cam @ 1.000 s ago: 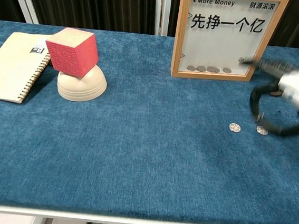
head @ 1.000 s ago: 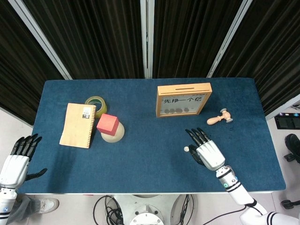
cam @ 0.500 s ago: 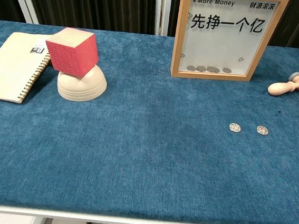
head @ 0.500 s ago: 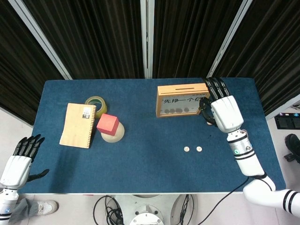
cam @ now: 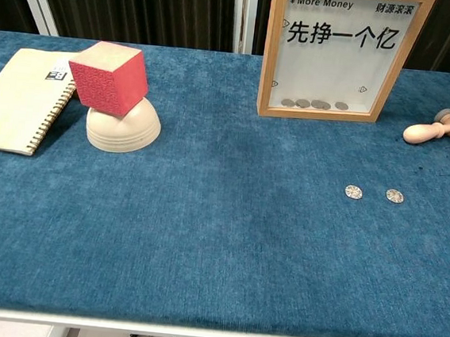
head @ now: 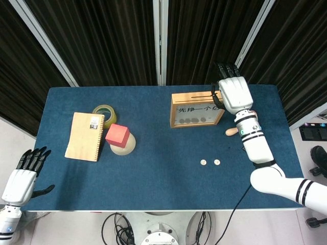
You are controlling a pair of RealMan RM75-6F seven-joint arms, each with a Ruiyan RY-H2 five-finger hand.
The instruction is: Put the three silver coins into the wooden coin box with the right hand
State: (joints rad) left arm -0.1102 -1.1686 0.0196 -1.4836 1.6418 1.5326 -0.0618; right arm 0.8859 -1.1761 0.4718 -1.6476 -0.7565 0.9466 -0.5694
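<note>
**Right hand at the slot of the coin box**

The right hand (head: 234,93) has risen from the table to the far right top corner of the coin box (head: 200,108); whether it pinches a coin cannot be told, since its fingers are hidden. The left hand (head: 24,176) hangs open off the near left edge. Two coins, the left coin (cam: 353,192) and the right coin (cam: 394,196), lie near the front right. Judged, one coin is being dropped and two remain.
</note>
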